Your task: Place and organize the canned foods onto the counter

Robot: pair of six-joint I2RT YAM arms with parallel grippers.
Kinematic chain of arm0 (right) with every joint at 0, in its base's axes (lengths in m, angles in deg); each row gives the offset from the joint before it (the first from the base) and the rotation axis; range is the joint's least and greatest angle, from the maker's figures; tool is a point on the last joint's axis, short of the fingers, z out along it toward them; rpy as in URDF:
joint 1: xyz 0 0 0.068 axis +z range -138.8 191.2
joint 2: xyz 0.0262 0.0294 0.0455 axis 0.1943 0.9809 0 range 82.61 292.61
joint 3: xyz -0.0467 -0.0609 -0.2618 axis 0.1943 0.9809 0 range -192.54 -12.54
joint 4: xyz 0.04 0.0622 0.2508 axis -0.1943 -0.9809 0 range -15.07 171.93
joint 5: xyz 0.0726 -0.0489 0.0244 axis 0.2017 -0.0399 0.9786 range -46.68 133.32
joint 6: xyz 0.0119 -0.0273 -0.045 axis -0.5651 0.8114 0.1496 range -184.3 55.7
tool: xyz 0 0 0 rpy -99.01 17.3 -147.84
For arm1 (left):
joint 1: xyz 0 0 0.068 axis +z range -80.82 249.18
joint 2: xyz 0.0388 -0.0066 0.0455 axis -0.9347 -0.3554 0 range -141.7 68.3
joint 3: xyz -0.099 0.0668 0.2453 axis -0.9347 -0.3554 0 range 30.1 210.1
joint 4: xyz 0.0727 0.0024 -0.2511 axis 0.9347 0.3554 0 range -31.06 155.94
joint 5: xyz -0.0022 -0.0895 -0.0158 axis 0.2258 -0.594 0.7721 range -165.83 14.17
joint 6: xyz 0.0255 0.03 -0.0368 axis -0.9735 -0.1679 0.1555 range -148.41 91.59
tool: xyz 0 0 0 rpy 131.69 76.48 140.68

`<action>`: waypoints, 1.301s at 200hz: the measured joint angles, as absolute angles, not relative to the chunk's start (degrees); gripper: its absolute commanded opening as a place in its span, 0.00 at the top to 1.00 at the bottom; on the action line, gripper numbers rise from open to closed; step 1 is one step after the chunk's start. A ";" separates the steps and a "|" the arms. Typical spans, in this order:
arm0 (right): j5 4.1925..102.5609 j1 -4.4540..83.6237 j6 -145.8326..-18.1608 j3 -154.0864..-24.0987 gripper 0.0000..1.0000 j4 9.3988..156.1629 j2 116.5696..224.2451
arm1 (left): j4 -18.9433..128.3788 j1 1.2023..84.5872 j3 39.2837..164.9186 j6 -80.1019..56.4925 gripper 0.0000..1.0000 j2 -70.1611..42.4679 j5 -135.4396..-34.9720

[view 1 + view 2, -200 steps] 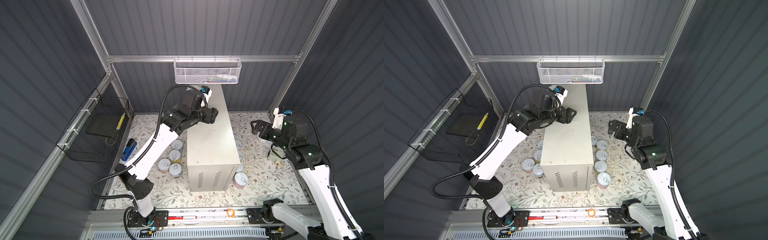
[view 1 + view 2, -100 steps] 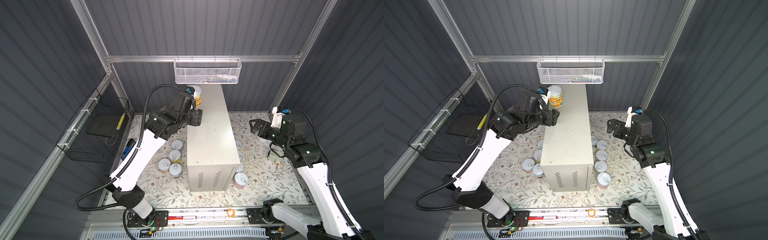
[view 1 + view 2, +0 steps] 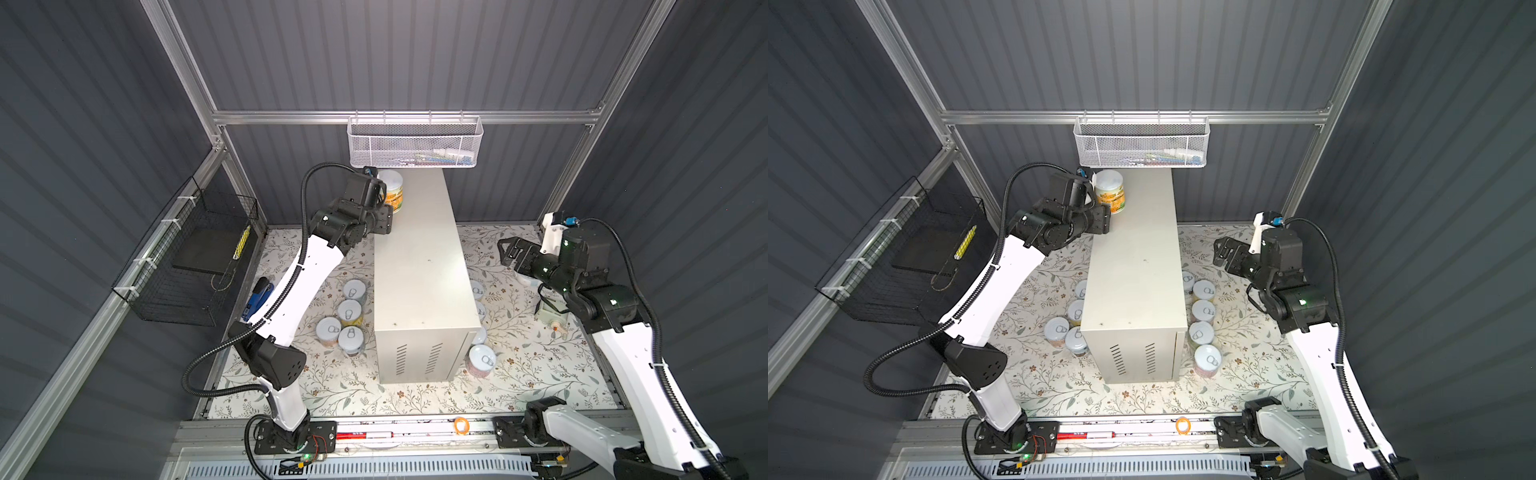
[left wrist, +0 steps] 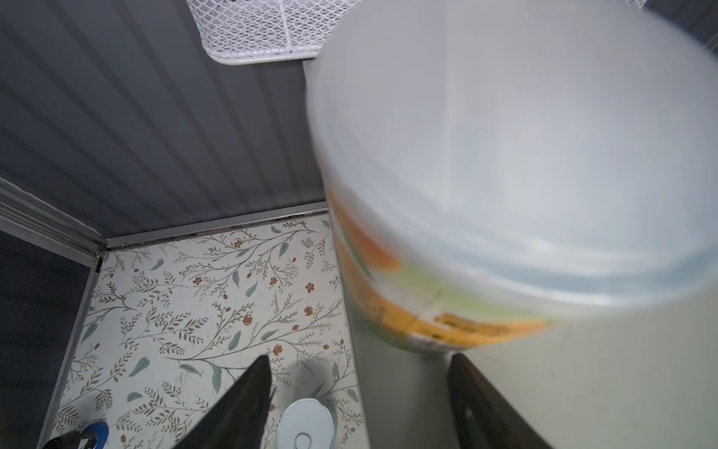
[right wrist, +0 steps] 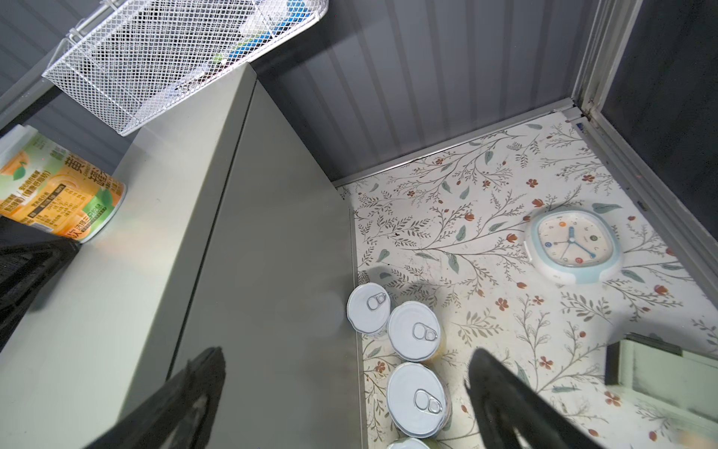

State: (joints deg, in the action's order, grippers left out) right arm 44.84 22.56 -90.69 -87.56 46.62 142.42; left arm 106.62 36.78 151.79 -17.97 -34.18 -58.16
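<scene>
A beige table (image 3: 419, 257) carries one orange-labelled can (image 3: 392, 192) upright. Beside it the left gripper (image 3: 384, 220) stands parted, empty; the right gripper (image 3: 506, 253) spreads wide.

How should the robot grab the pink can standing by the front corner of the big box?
Around its round side wall, just under the lid. The pink can stands upright; the counter crowds one side and another can the back, so the right gripper should probably drop from above, fingers squeezing the wall.

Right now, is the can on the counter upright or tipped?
Upright: in both top views the can stands on its base at the counter's far end.
</scene>
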 measured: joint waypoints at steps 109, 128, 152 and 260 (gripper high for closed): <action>44.58 22.56 -89.77 -87.56 0.01 48.22 145.72 | 100.83 38.90 165.58 -18.39 0.29 -46.66 -62.25; 44.47 22.56 -89.77 -87.56 0.01 48.43 146.46 | 98.97 39.58 166.52 -18.39 0.30 -48.12 -62.82; 44.41 22.56 -89.75 -88.13 0.01 48.54 147.10 | 96.78 40.63 167.55 -18.35 0.34 -49.63 -63.71; 43.75 22.56 -89.73 -88.74 0.01 49.46 150.18 | 91.82 43.49 174.74 -16.99 0.37 -57.63 -68.92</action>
